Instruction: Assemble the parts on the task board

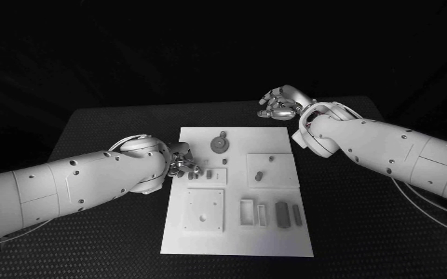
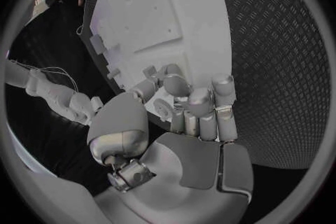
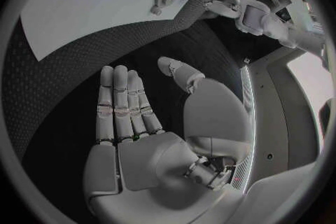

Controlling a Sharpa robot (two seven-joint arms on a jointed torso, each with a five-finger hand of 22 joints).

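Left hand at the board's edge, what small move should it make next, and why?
Probably close the left hand on the small part under its fingertips and lift it; the fingers are curled over the task board's left edge, while the right hand hangs open beyond the board.

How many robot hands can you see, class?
2. The left hand is at the board's left edge, fingers curled down. The right hand hovers, fingers spread, over the table beyond the board's far right corner. None seems hidden.
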